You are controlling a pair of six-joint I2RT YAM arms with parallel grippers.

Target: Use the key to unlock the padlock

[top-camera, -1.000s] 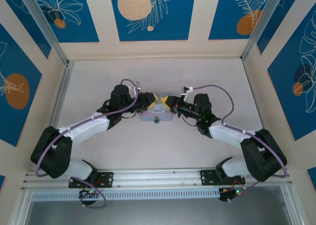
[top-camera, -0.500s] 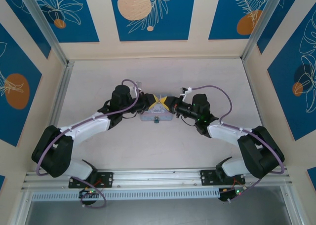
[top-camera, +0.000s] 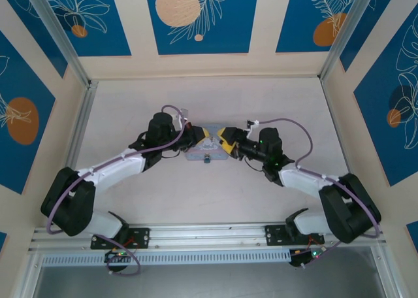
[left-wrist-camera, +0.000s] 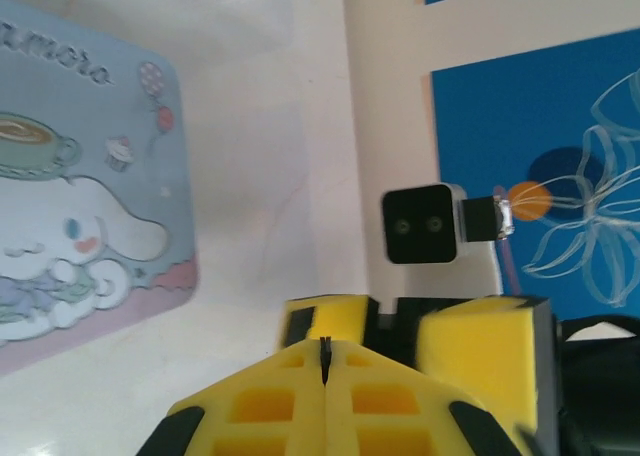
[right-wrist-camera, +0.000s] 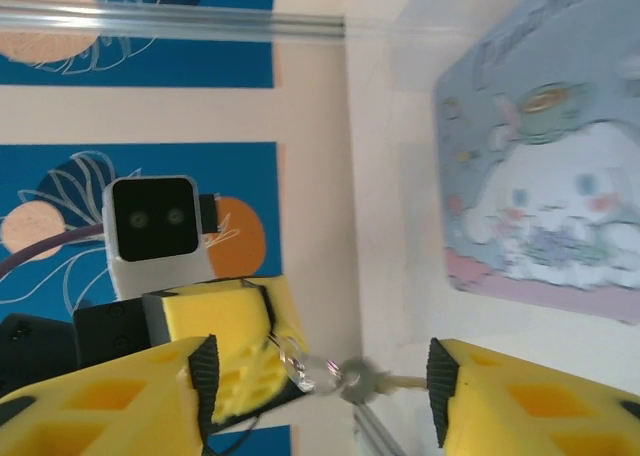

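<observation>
Padlock [top-camera: 206, 159] untouched; left gripper [left-wrist-camera: 325, 351] clenches key [right-wrist-camera: 375, 384], likely by ring; right gripper [right-wrist-camera: 320, 381] released; steady blade toward keyhole.

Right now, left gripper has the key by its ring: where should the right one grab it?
Grip the key at its head, just past the ring, leaving the blade free. It juts sideways from the shut left gripper and lies between the right gripper's open fingers, so probably just close in place from that side. Blur hides which way its flat faces turn.
</observation>
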